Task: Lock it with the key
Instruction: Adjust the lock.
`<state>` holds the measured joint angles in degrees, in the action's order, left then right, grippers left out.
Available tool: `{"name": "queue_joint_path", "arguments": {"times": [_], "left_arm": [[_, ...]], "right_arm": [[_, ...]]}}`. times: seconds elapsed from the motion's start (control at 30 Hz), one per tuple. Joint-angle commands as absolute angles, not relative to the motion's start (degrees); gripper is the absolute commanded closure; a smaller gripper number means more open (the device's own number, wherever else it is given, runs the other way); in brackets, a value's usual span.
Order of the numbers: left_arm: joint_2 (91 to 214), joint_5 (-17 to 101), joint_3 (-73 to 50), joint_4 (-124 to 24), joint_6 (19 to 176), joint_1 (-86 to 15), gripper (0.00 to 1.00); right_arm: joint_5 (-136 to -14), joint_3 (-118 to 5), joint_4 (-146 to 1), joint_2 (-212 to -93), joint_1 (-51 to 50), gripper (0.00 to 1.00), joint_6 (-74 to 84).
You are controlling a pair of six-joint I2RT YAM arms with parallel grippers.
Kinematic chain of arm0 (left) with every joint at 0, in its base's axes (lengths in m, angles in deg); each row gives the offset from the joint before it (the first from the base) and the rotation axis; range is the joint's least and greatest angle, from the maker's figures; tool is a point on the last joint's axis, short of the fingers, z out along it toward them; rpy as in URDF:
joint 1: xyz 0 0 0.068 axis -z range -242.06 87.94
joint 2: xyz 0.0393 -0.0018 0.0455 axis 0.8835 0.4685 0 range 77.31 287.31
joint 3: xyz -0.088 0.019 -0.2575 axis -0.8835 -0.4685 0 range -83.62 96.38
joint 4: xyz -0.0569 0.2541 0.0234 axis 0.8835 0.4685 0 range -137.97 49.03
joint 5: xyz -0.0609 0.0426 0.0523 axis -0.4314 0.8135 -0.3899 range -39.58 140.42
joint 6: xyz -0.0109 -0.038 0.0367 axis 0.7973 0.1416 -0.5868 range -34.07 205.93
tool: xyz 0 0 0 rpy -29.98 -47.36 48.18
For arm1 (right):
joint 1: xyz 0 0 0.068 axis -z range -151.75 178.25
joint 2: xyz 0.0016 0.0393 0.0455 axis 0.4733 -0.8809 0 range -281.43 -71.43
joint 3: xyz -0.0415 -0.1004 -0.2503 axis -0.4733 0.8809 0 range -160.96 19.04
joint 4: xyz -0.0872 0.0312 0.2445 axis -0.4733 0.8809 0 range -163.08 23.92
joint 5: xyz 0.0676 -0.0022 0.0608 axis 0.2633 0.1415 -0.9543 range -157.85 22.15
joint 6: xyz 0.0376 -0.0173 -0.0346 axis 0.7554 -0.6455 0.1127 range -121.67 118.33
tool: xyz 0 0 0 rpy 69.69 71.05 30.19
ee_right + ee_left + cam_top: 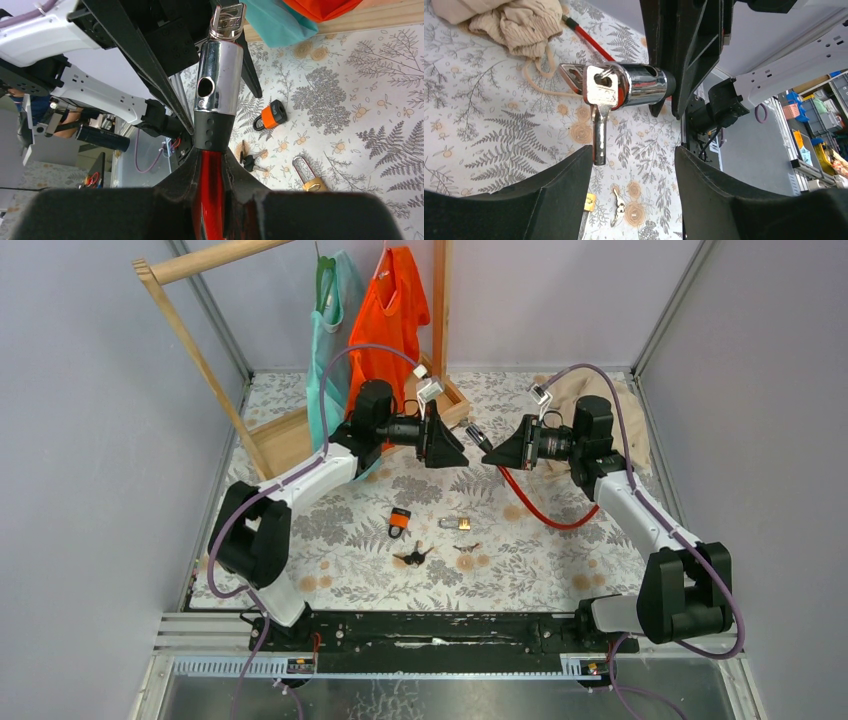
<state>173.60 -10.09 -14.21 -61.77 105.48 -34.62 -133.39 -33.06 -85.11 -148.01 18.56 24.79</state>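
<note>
On the near tabletop point(560, 570) lie loose keys point(413, 557), an orange padlock point(400, 521) and a brass padlock point(461, 524). Farther in, the right tool point(214, 162) is clenched on the cable lock point(216, 75), holding it in the air. A key point(571, 76) seems seated in its end, and a spare key point(599, 130) dangles between the released left tool's point(633, 160) parted fingers. Best to pinch the seated key's head, not the spare, then twist. Containers show in the background.
</note>
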Motion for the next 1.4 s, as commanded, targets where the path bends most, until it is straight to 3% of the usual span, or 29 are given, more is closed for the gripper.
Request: {"name": "queue_joint_path", "arguments": {"times": [0.0,0.27,0.43,0.7,1.13,1.23,1.37], "left_arm": [[172.52,-8.95,-16.65,-75.26,111.43,-33.74,0.33],[174.81,-6.07,-18.67,-91.89,124.85,-33.42,0.32],[177.43,-6.36,-17.31,-99.09,131.20,-33.34,0.41],[178.59,-6.90,-16.47,-100.15,131.17,-33.40,0.47],[178.33,-8.39,-16.80,-101.19,130.89,-33.49,0.43],[177.41,-9.46,-18.75,-103.88,131.18,-33.65,0.34],[176.55,-10.87,-20.54,-108.17,132.71,-34.06,0.31]], "right_arm": [[-136.08,-32.70,-93.07,-147.35,18.33,1.00,31.17],[-137.38,-29.00,-107.51,-148.08,18.23,1.00,41.92],[-137.49,-27.89,-107.75,-148.25,18.15,1.00,41.64],[-139.31,-27.26,-108.51,-148.52,17.69,1.00,41.62],[-140.52,-26.86,-111.18,-148.70,16.59,1.00,43.53],[-140.19,-27.36,-110.62,-148.98,16.61,1.00,43.77],[-140.59,-27.72,-110.61,-149.77,16.55,1.00,44.62]]}}
